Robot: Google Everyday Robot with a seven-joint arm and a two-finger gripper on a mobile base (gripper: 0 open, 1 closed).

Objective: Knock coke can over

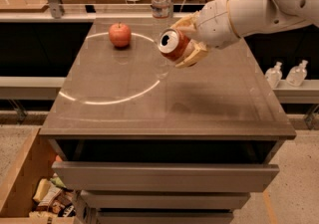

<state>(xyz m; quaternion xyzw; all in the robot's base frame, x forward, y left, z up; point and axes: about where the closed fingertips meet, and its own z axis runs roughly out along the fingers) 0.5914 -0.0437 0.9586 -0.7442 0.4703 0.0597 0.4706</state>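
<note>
Clamped sideways in the gripper (182, 43), held clear above the counter (209, 108): red coke can (171, 46), silver top facing left.

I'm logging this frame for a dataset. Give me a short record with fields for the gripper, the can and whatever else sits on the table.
gripper: above the back middle of the table, shut on the coke can
coke can: held off the tabletop, tipped sideways, silver top toward the camera
apple: on the table, left of the can, apart from it
water bottle: upright at the far edge, behind the can
task state: can tipped in the grip, not lying on the table
</note>
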